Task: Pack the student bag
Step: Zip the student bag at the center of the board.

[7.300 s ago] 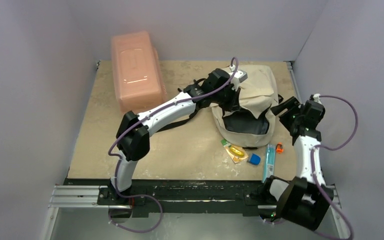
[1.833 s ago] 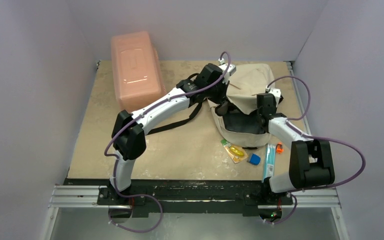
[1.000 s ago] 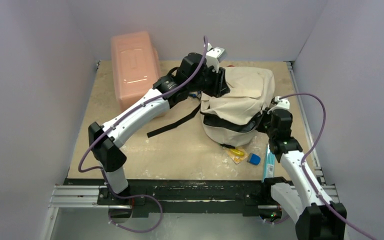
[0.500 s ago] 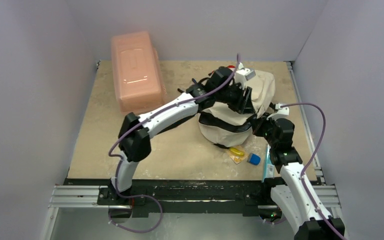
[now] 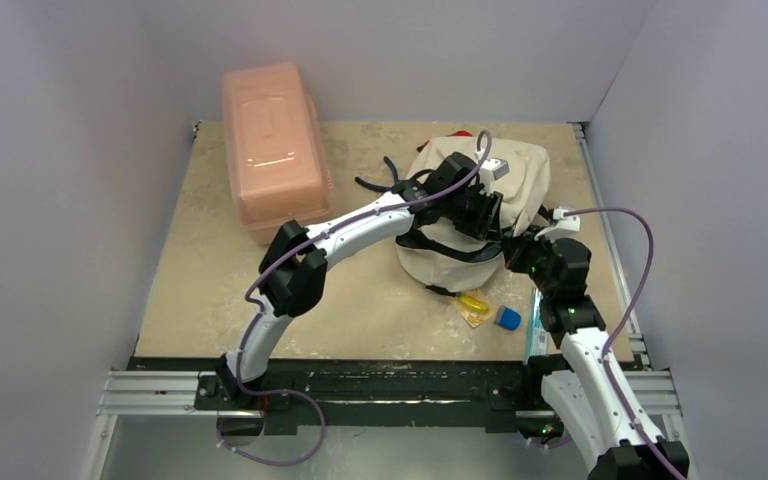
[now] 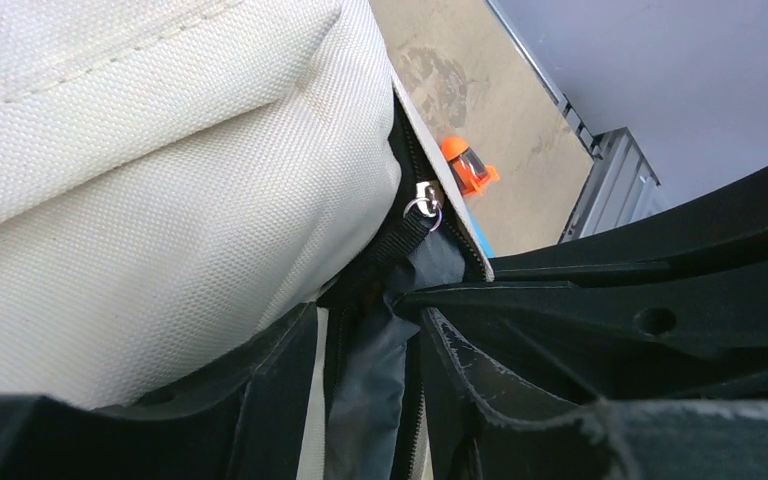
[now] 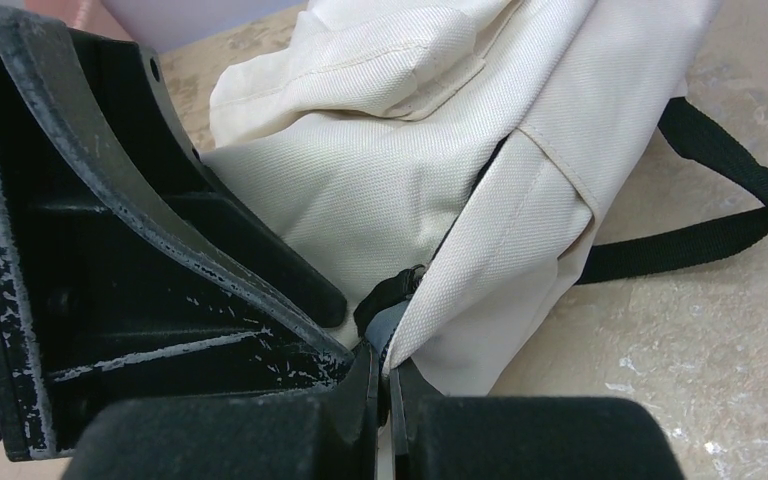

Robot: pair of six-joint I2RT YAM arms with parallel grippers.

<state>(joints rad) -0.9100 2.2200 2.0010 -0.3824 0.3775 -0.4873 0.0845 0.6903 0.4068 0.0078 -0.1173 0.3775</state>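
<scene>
The cream student bag (image 5: pixel 522 172) stands bunched at the back right of the table, with its dark opening facing the front. My left gripper (image 5: pixel 484 214) reaches over its top. In the left wrist view this gripper (image 6: pixel 362 312) has its jaws parted astride the zipper rim, with grey lining and a metal zipper pull (image 6: pixel 423 207) between and ahead of them. My right gripper (image 5: pixel 516 249) is at the bag's front right corner. In the right wrist view it (image 7: pixel 385 352) is shut on the cream edge and lining of the bag (image 7: pixel 380 180).
A pink plastic box (image 5: pixel 270 140) stands at the back left. A yellow packet (image 5: pixel 475 304), a blue eraser (image 5: pixel 507 318) and a pen pack (image 5: pixel 534 335) lie in front of the bag. An orange item (image 6: pixel 468 168) lies beside it. Black straps (image 5: pixel 375 183) trail to the left.
My left gripper moved a little lower, near the bag's opening. The bag sagged lower. My right gripper took hold of the edge.
</scene>
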